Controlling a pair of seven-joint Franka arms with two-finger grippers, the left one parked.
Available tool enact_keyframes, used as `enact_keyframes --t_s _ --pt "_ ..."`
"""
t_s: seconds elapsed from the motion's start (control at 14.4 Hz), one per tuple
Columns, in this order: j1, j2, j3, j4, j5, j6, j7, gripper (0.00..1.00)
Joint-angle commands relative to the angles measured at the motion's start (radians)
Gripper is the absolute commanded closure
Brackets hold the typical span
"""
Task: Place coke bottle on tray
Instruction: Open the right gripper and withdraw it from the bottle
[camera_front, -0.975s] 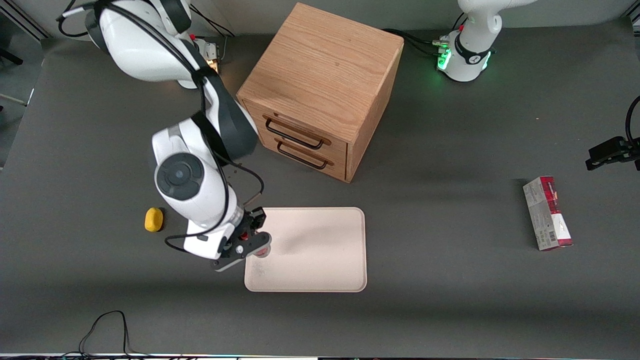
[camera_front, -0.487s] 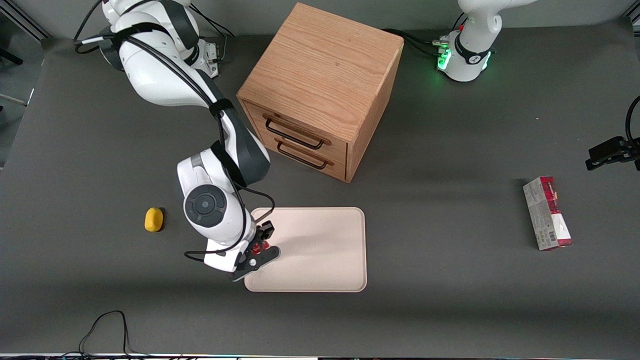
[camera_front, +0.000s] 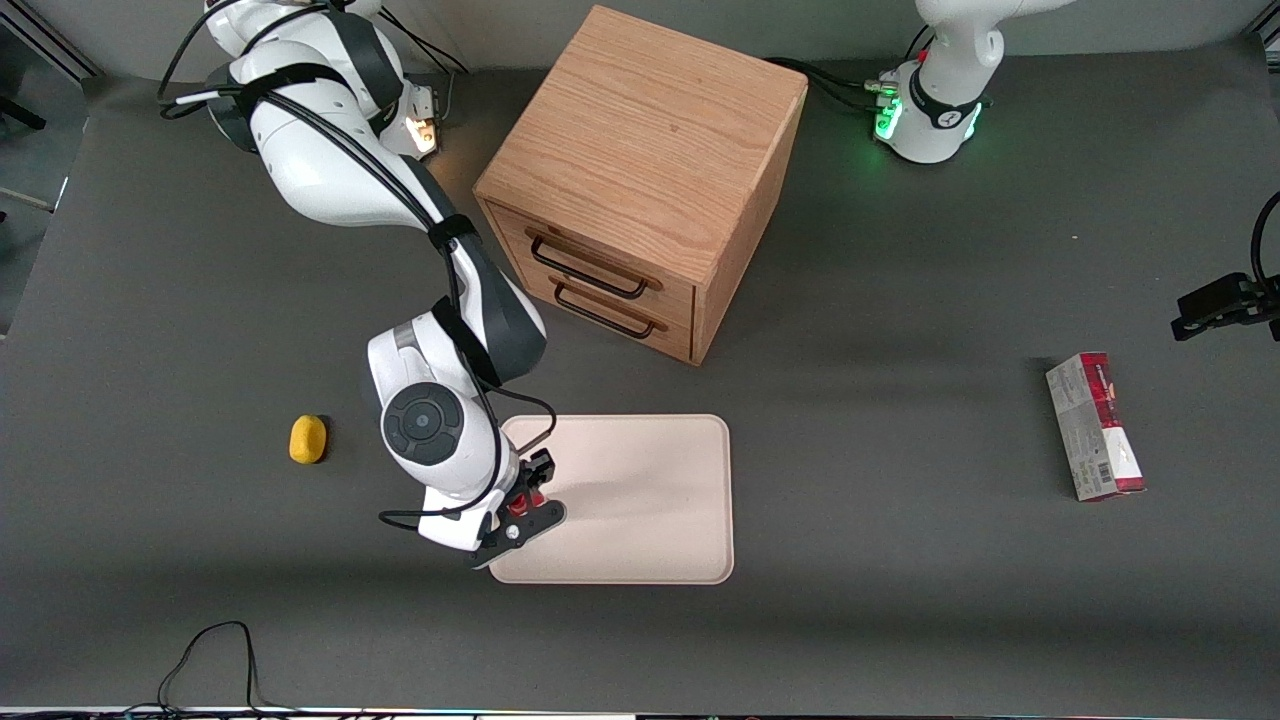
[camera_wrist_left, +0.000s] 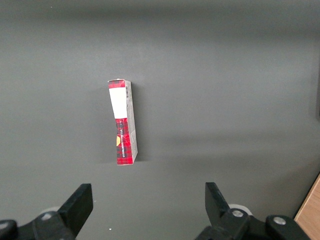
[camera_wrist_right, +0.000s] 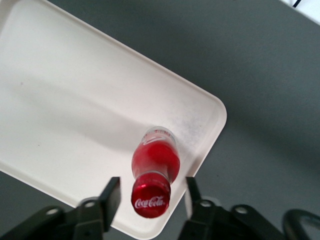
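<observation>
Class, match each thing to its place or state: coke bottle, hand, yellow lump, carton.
1 coke bottle
2 hand
3 yellow lump
4 carton

A toward the parked arm's end of the table
B open, either side of the bottle's cap
C upright on the tray, near a corner
D on the table, toward the working arm's end

Pairs: 1-C, 2-B, 3-D, 4-A

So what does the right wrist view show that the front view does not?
Only the right wrist view shows the coke bottle upright on the tray, the open tool straddling its cap without touching. Only the front view shows the cabinet, yellow lump and carton. Both show tray, bottle and tool.
</observation>
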Motion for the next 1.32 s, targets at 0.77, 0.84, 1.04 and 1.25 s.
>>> enact_keyframes --t_s 0.77,0.84,1.04,1.25 --pt "-0.004 -0.486 -0.092 -0.141 -0.024 -0.578 0.155 0.00" --pt "-0.004 -0.541 -0.114 -0.201 -0.024 -0.578 0.155 0.00" --pt "-0.088 -0.736 -0.116 -0.439 -0.015 -0.485 0.158 0.00" --pt "-0.149 -0.888 -0.097 -0.635 -0.021 -0.393 0.157 0.00"
